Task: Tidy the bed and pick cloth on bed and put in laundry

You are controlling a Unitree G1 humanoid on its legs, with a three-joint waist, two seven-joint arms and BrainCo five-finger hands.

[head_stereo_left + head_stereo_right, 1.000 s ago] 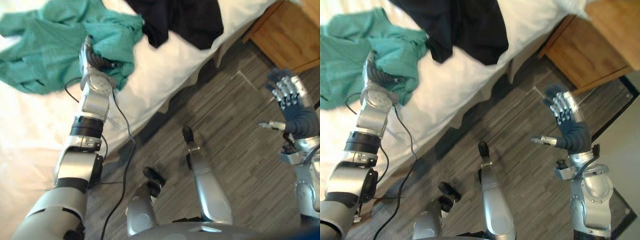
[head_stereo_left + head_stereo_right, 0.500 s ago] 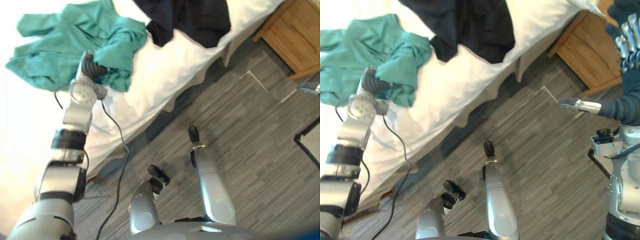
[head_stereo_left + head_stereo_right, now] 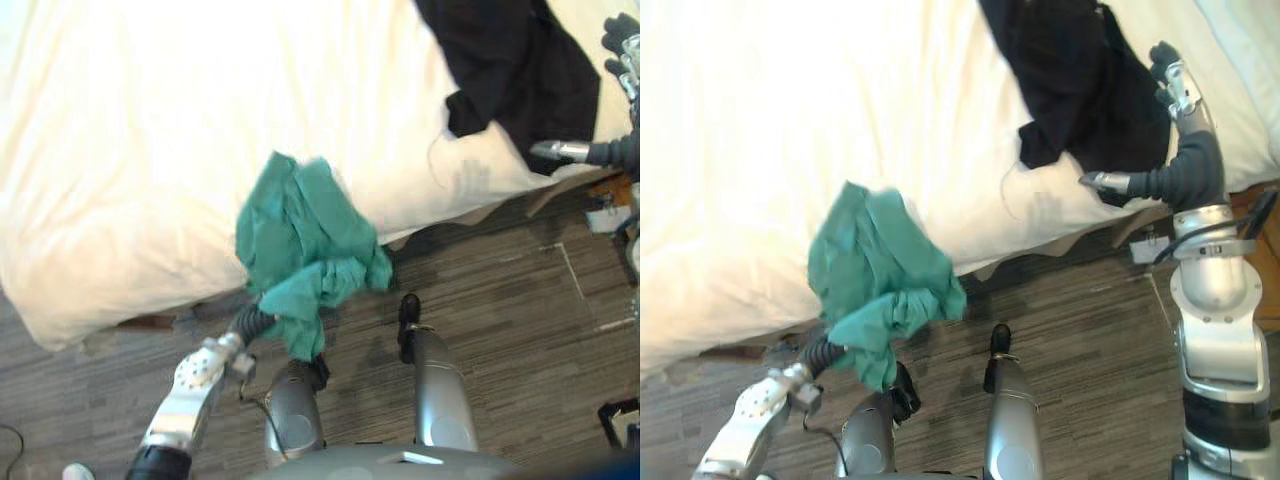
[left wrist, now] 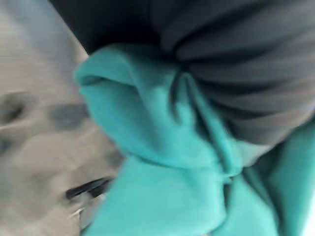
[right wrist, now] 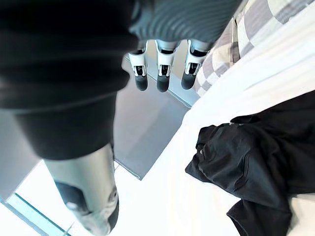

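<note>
- Left eye view: crumpled teal cloth [image 3: 305, 245] covers left hand [image 3: 252, 322] by white bed's [image 3: 150, 150] edge; fingers hidden, grip cannot be told.
- Right hand [image 3: 1185, 160] near black garment [image 3: 1070, 70], fingers [image 5: 162, 78] straight.

Left hand [image 4: 246, 83] low; right hand [image 3: 1188, 150] raised, fingers straight, thumb out sideways.

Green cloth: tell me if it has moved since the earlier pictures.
Yes. The green cloth has moved away from the black cloth to the bed edge, hanging over the floor.
</note>
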